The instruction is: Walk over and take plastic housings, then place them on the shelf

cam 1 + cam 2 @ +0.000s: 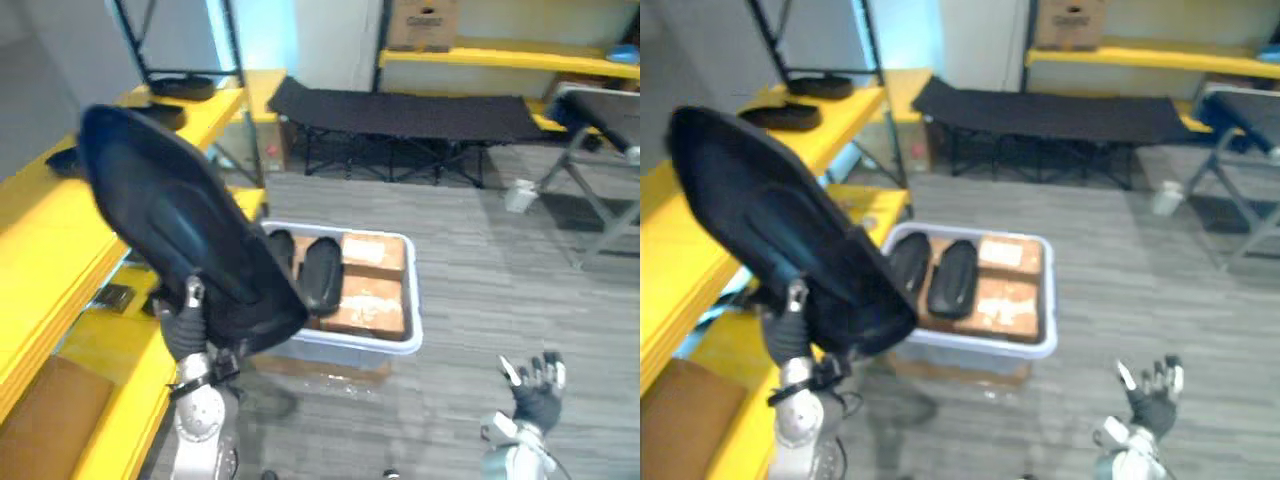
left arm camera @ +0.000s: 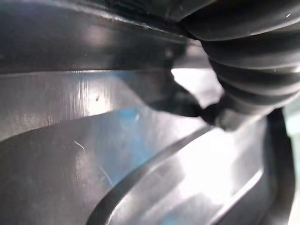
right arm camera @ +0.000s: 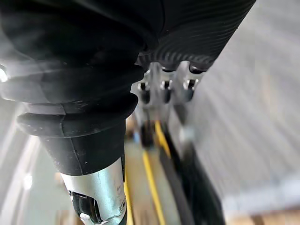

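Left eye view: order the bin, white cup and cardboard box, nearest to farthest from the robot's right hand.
From the right hand:
1. bin, ahead to its left
2. white cup, farther ahead
3. cardboard box, on the far shelf

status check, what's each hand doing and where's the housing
Left hand shut on large black plastic housing, held up beside yellow shelf. Right hand open, empty, low at right. Other black housings lie farther along shelf.
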